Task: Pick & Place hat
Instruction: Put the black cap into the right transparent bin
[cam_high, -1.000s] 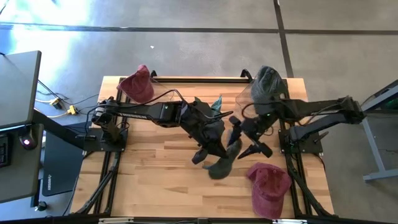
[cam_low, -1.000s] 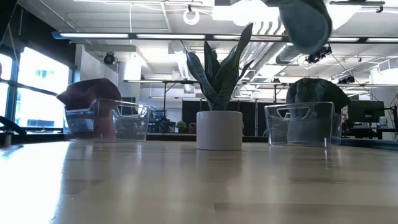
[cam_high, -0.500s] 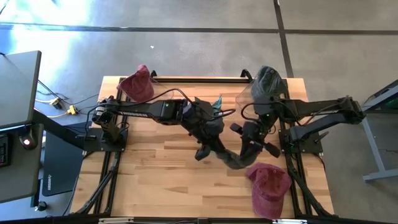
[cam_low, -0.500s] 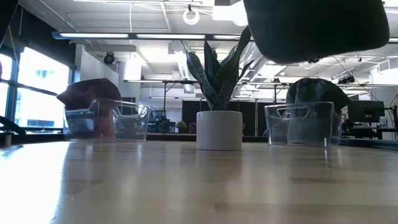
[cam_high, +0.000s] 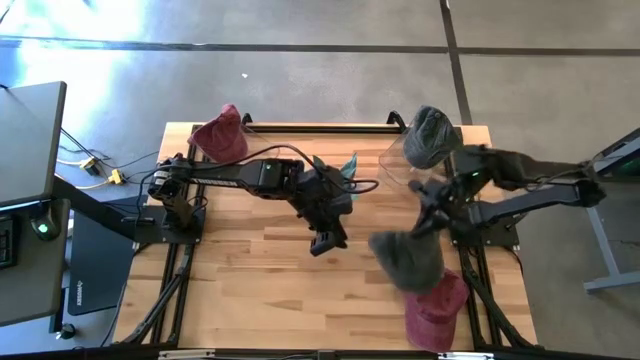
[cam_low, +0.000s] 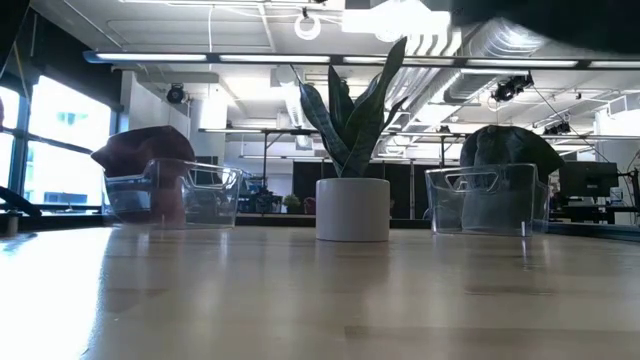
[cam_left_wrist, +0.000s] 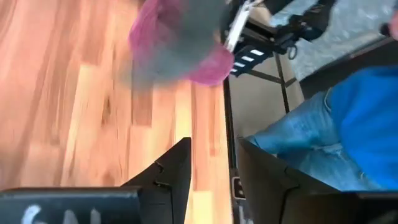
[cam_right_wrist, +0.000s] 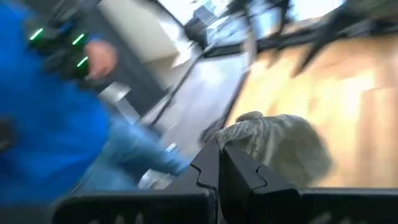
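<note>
1. The right gripper (cam_high: 428, 222) hangs over the right part of the wooden surface (cam_high: 240, 280), at about 3 o'clock from the middle in the high view.
2. Its jaws are closed on the edge of a grey-green hat (cam_high: 408, 260), which hangs down from them, clear of the wood.
3. In the right wrist view the two dark fingers (cam_right_wrist: 205, 168) meet with almost no gap, and the grey-green hat (cam_right_wrist: 273, 146) shows just beyond their tips.
4. A dark red hat (cam_high: 436, 307) lies on the surface at about 5 o'clock, and the grey-green hat partly covers its upper edge in the high view; whether the two touch, I cannot tell.
5. The left gripper (cam_high: 327, 240) is near the middle of the surface, and it carries nothing.
6. In the left wrist view its jaws stand narrowly apart, with only wood and the edge of the surface between the fingers (cam_left_wrist: 177, 171).
7. A clear bin (cam_low: 488, 200) at about 1 o'clock holds another grey-green hat (cam_high: 430, 135).
8. A second clear bin (cam_low: 172, 193) at about 11 o'clock holds another dark red hat (cam_high: 222, 135).
9. A potted plant (cam_low: 352, 160) stands at about 12 o'clock, between the two bins.
10. A person in a blue top (cam_right_wrist: 50, 137) and jeans shows beyond the edge of the surface in both wrist views.
</note>
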